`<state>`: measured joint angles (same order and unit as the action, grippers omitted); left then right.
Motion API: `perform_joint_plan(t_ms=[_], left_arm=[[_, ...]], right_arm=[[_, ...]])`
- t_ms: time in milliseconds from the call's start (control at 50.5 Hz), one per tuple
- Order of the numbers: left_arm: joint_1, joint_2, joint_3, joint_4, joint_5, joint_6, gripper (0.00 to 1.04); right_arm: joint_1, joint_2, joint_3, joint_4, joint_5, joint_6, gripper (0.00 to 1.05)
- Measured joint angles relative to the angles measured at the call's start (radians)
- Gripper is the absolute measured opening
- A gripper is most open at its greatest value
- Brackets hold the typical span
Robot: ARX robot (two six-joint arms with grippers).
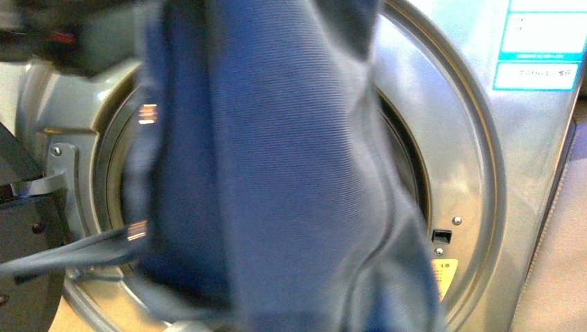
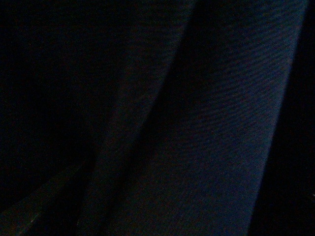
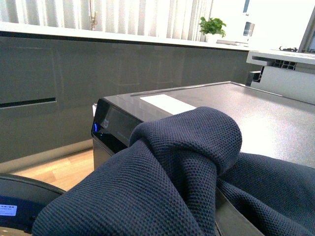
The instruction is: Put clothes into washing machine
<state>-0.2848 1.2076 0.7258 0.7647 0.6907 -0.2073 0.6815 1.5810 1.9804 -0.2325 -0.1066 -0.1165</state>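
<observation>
The clothes (image 1: pixel 277 173), a dark navy ribbed garment, hang limp right in front of the camera and cover most of the porthole of the silver-grey washing machine (image 1: pixel 526 180). Only the porthole's metal rim (image 1: pixel 457 138) and a sliver of dark opening show beside the fabric. In the right wrist view the clothes (image 3: pixel 182 162) lie bunched over my right gripper, which is shut on them above the machine's dark top (image 3: pixel 236 105); its fingers are buried in the knit. The left wrist view is dark, and my left gripper cannot be made out.
The open door (image 1: pixel 28 228) and its hinge (image 1: pixel 59 173) stand at the left. A yellow sticker (image 1: pixel 445 271) and blue-white labels (image 1: pixel 540 41) mark the machine's front. Grey cabinets (image 3: pixel 49 88), wooden floor (image 3: pixel 64 169) and a potted plant (image 3: pixel 212 25) lie beyond.
</observation>
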Motion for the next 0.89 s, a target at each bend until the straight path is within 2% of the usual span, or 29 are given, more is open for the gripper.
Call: perform_joint_plan(t_ms=[99, 258, 654, 892], left_arm=[[-0.055, 0.005, 0.000, 0.091, 0.024, -0.023, 0.98], [-0.068, 0.005, -0.028, 0.242, 0.103, -0.087, 0.98], [-0.011, 0.003, -0.111, 0.551, 0.235, -0.327, 0.98], [0.004, 0.003, -0.114, 0.629, 0.236, -0.428, 0.98]], right_arm=[[0.000, -0.001, 0.000, 0.000, 0.000, 0.000, 0.06], [0.000, -0.002, 0.000, 0.000, 0.000, 0.000, 0.06], [0.000, -0.005, 0.000, 0.000, 0.000, 0.000, 0.06], [0.000, -0.005, 0.000, 0.000, 0.000, 0.000, 0.06]])
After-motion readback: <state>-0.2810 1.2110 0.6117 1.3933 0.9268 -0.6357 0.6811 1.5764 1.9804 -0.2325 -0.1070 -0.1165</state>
